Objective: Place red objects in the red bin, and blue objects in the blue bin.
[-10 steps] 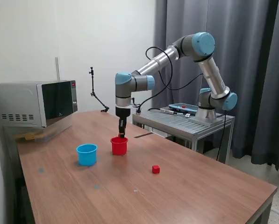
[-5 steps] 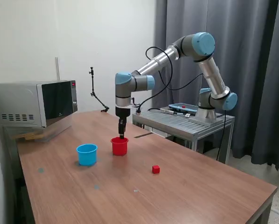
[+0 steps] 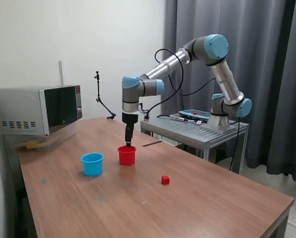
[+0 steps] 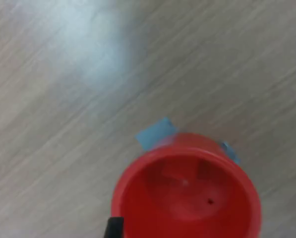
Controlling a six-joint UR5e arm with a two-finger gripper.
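No text, label, brand or number can be read anywhere. The boxy grey metal microwave (image 3: 37, 110) has a small red display at the upper corner of its dark door, too small and blurred to make out.

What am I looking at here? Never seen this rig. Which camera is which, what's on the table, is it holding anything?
It is one jointed robot arm with a two-finger gripper. The room shot comes from a fixed camera; the blurry close-up comes from a camera on the wrist, looking down into the red cup. On the wooden table stand that red cup, a light blue cup and one small red cube; a microwave sits at the far end. The gripper hangs just above the red cup. It holds nothing.
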